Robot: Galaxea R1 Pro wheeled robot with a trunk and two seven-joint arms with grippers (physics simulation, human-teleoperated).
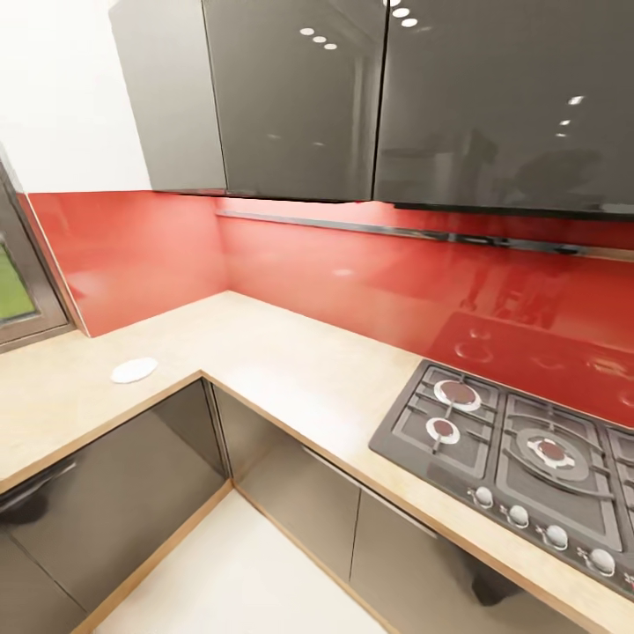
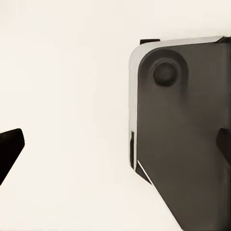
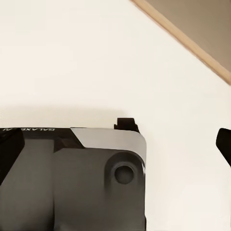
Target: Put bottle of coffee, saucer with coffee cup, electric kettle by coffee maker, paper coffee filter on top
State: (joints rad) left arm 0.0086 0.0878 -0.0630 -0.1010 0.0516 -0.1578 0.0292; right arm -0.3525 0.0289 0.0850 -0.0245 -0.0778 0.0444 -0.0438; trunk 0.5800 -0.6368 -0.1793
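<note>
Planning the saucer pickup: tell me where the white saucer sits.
In the head view, the saucer lies on the left countertop near its front edge, below the window, far left of the stove.

Gas hob (image 1: 528, 458) set in countertop; red backsplash (image 1: 335, 282); glossy grey wall cabinets (image 1: 387, 97).

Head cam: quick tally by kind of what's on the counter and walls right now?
White saucer: 1
Gas hob: 1
Burners in view on the hob, one at: 3
Control knobs in view along the hob's front edge, one at: 4
Dark wall cabinet doors, one at: 3
Total: 12
</note>
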